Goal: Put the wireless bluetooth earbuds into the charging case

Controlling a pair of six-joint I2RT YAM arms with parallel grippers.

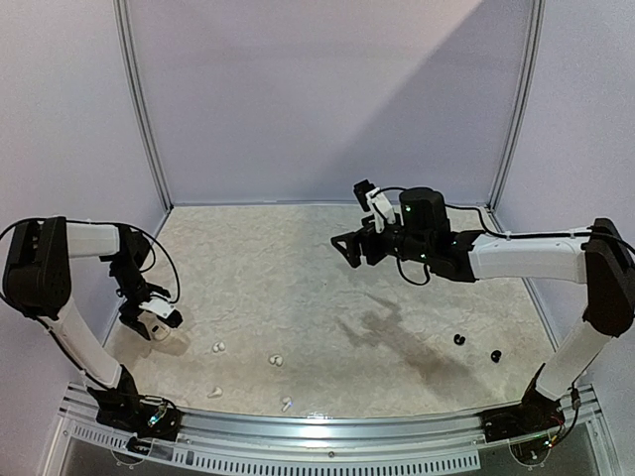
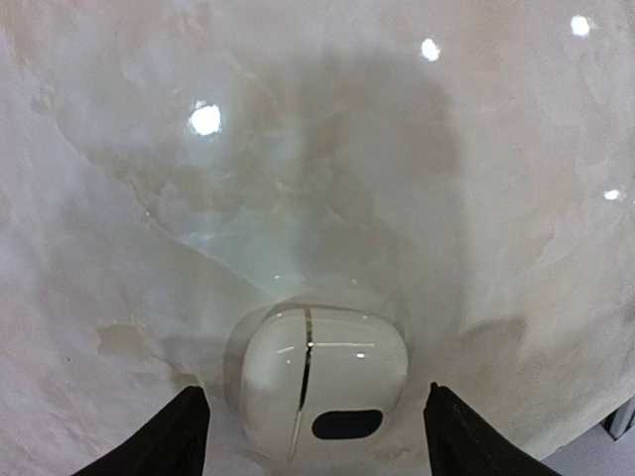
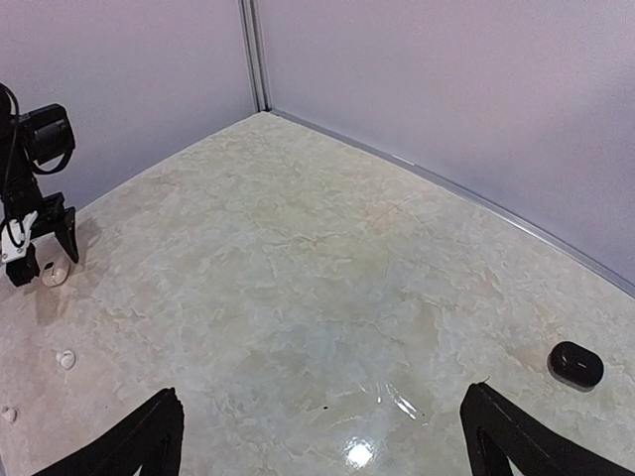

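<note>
A beige marbled tabletop [image 1: 298, 258] meets pale lilac walls [image 1: 317, 99]; a metal corner post [image 1: 144, 109] stands at ten o'clock.

The top view looks down on the whole table [image 1: 298, 297] from behind. The left wrist view is close above a white case [image 2: 322, 387]. The right wrist view sees it from far.

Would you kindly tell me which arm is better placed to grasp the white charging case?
The left: the left gripper hovers over the white charging case, open fingers on either side, while the right gripper is raised mid-table, far from it.
</note>
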